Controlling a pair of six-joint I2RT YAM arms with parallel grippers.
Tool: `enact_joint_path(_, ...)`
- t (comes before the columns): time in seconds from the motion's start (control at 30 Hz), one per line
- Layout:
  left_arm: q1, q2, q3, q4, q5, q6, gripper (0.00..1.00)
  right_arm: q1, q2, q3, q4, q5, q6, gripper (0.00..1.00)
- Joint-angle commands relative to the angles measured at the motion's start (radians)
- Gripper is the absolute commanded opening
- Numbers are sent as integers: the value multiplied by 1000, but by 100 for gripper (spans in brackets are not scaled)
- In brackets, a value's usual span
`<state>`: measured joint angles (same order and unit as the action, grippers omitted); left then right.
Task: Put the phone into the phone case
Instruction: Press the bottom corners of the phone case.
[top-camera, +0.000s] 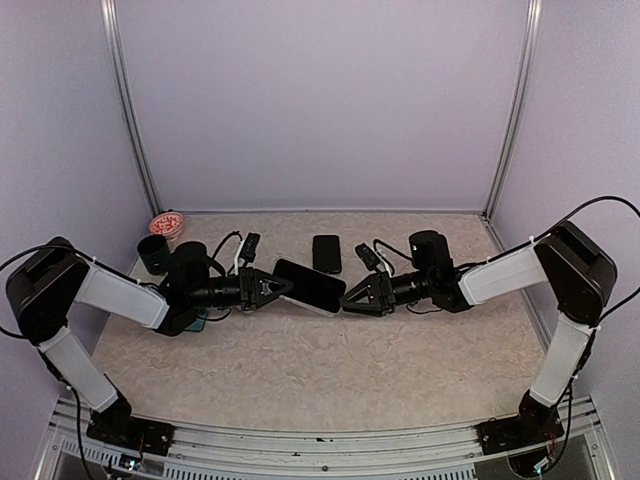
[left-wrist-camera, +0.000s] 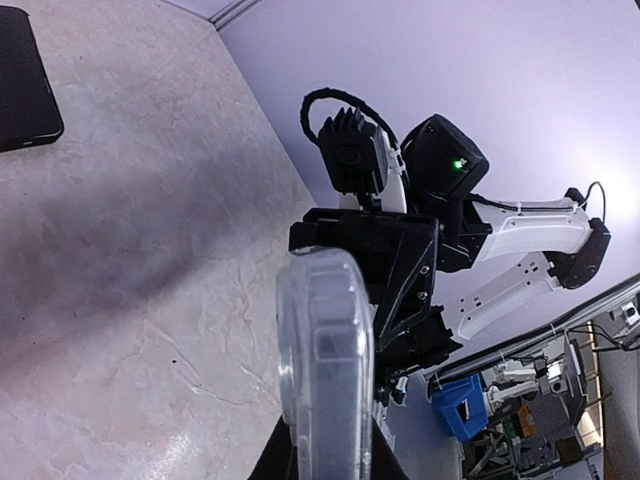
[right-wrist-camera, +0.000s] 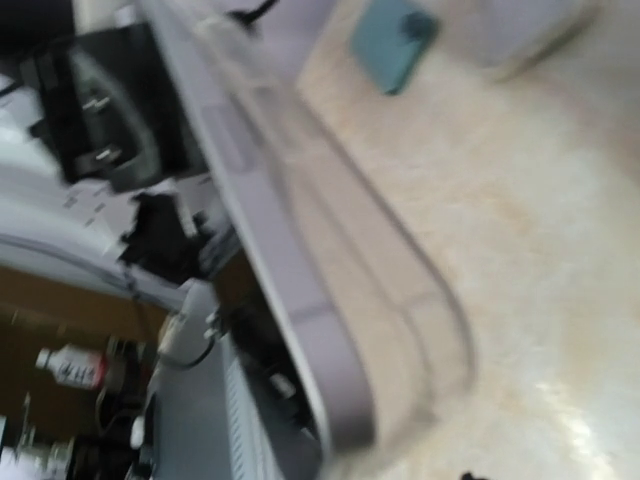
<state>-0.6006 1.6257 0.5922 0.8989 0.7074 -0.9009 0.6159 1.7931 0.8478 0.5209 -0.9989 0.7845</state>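
clear case (left-wrist-camera: 325, 380) with dark phone (top-camera: 310, 284) apparently in it: left gripper (top-camera: 268, 288) pinches one end, right gripper (top-camera: 352, 298) part open at the other. full seating unclear; pressing home may remain. black slab (top-camera: 326, 253) lies behind case.

At the centre left of the frame, a black cylindrical cup (top-camera: 153, 255) stands on the beige speckled tabletop (top-camera: 300, 370). Just above it sits a small round red-and-white dish (top-camera: 166, 223), possibly a bowl.
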Motion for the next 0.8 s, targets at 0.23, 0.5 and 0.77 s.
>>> enact_joint_path(0.23,3,29,-23,359,148,-158,12,-8,-52,-28,173,-230,-39,58)
enact_joint_path(0.5,-15,51,-10,339,167,-152,12,-7,-90,-59,303,-311,1,58)
enact_joint_path(0.77,-33,72,9,331,181,-155,12,0,-109,-47,292,-349,-27,53)
